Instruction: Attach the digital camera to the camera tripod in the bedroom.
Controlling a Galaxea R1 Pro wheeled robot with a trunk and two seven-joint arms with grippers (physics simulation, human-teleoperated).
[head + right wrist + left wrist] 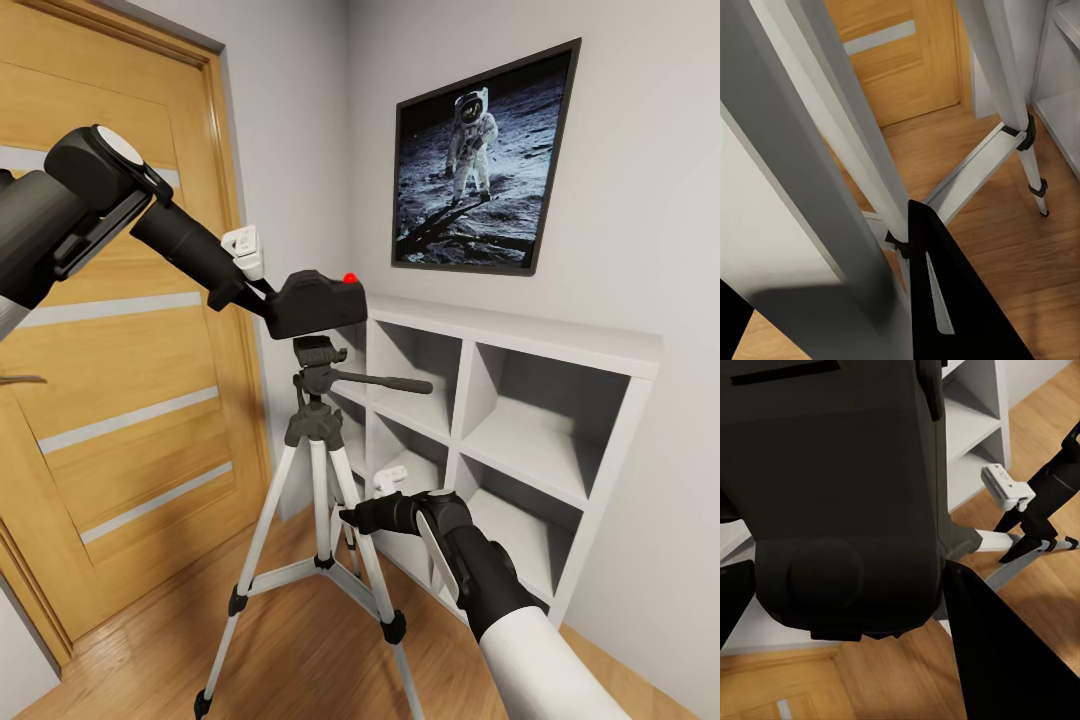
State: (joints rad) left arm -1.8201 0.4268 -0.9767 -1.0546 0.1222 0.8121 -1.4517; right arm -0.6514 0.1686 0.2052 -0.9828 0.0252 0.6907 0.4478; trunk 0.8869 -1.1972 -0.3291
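At the left, a wooden door [120, 400] is seen behind the left arm, which is stretched from the upper left down toward the middle. The digital camera [315, 303] is held clamped in the left gripper [262, 290], its body just above the black head of the camera tripod [320, 470]; whether the two touch cannot be told. The tripod is stood on the wood floor [300, 640] before the white cube shelf [520, 420]. Lower right, the right arm is raised, and the right gripper [352, 516] is closed around a tripod leg [832, 150]. An astronaut picture [485, 160] is hung above the shelf.
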